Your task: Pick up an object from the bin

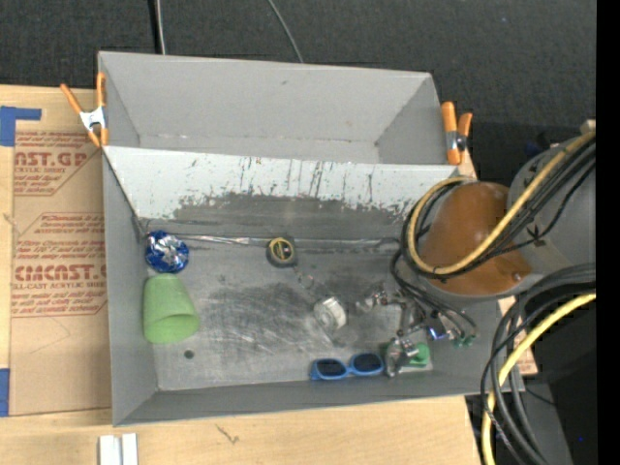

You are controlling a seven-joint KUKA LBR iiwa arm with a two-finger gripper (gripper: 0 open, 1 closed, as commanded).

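You had the gripper [405,341] low over the floor of the grey bin [262,95], in the corner nearest the arm and close to the front wall. The orange cover [465,240] of the wrist and its looped cables [412,238] hung above it. You could not tell whether the gripper was open or closed, because its tip was lost in a tangle of metal parts and wires. Nearest to it lay a pair of blue sunglasses [347,366], flat on the floor along the front wall, just beside the gripper on the side away from the arm. One end of them came right up to the gripper, though you could not tell whether they touched. A small green piece [417,356] sat right at the gripper's tip, and you could not say whether it was a loose thing or part of the robot. A little farther out, toward the bin's middle, lay a small clear-and-silver thing [330,313]. Well apart from the gripper, by the back slope, was a small round dark thing with a yellow mark [281,250]. Farthest off, at the opposite side of the floor, a blue-and-white ball [167,253] rested just beside a light green cup [170,310].
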